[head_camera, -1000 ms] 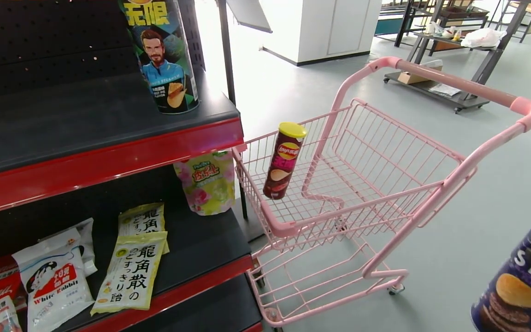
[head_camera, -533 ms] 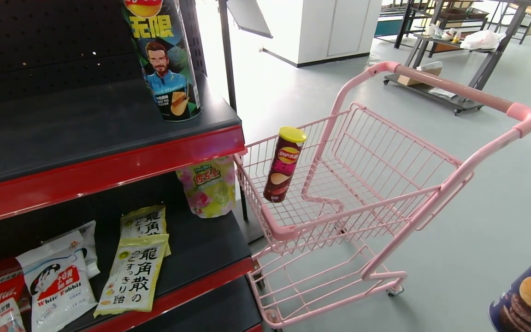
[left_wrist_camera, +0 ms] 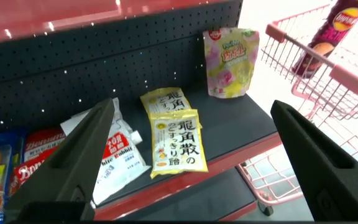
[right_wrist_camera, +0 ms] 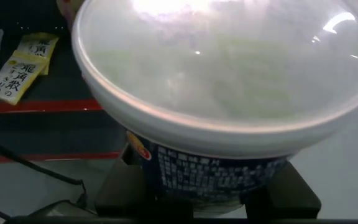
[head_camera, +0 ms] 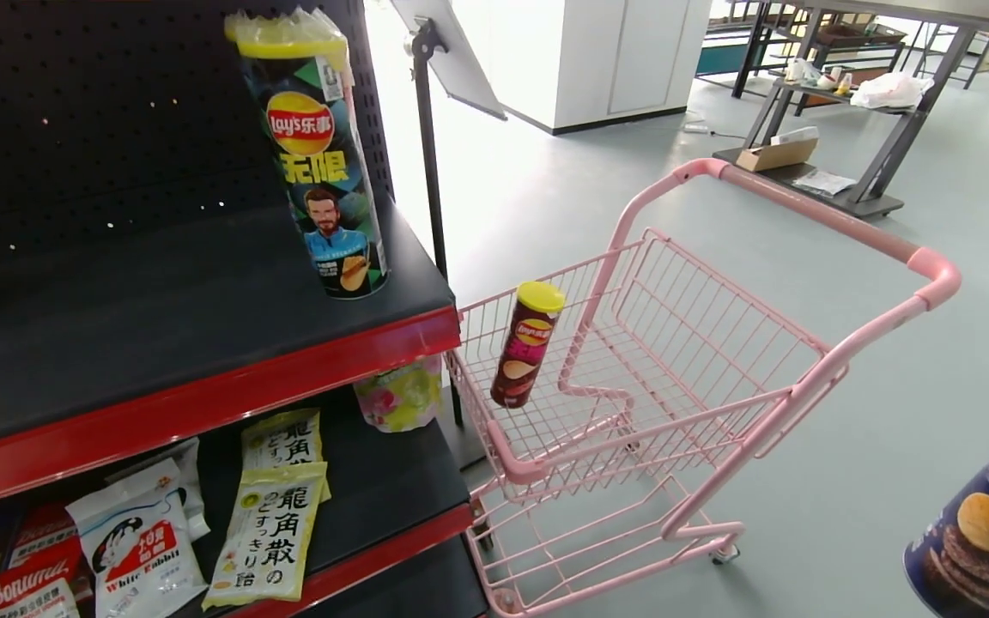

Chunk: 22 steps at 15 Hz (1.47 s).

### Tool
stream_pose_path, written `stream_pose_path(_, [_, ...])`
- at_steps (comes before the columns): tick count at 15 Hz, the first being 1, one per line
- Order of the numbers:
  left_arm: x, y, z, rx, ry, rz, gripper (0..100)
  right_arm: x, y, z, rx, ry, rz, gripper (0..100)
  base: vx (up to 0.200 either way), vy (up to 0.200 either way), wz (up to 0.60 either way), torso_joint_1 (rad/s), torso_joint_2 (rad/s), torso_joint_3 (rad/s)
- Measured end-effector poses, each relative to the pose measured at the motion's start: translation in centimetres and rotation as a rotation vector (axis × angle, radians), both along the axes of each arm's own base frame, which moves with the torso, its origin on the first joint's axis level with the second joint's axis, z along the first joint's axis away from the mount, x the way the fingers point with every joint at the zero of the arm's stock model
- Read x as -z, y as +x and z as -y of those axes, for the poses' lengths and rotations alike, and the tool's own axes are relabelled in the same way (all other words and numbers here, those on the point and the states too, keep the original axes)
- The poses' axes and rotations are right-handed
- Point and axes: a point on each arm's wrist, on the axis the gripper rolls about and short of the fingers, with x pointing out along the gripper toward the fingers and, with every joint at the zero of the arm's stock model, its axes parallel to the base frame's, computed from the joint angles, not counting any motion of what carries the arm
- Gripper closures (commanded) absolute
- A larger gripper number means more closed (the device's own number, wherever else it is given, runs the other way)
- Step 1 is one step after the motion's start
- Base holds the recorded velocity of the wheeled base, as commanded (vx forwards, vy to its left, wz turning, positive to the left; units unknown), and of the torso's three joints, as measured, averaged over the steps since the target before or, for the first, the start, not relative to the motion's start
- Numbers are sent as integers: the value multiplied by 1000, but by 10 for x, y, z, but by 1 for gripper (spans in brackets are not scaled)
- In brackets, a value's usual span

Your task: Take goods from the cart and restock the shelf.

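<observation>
Dark-blue chip can (right_wrist_camera: 222, 93) (white lid) clamped in right claw (right_wrist_camera: 209, 198), left claw (left_wrist_camera: 192, 107) spread wide, empty, before lower shelf (left_wrist_camera: 244, 119)

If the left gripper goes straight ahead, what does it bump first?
Most likely the front yellow candy bag on the lower shelf; the open left gripper points at it, though depth is unclear.

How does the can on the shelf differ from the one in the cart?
The shelf can stands upright on the upper shelf; the cart can leans tilted in the cart. The shelf can is dark with green-blue print; the cart can is maroon. Both are tubes with yellow lids.
</observation>
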Motion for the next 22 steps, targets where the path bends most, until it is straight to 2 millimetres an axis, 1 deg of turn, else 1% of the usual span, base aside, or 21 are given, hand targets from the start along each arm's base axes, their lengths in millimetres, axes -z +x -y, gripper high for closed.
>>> stream_pose_path(8, [0,0,0,0,0,1,0,0,8,-3,-4,-25,-22,100,0,0,0,209,-578,-375])
stream_pose_path(14, [0,0,0,0,0,0,0,-11,19,-7,-1,-30,-6,100,0,0,0,146,-354,-216])
stream_pose_path(18, [0,0,0,1,0,-1,0,-8,23,-9,-1,-45,-19,100,0,0,600,10,-25,-12])
stream_pose_path(22, [0,0,0,0,0,-1,0,-2,23,-9,-4,-52,-37,100,0,0,600,6,2,-1])
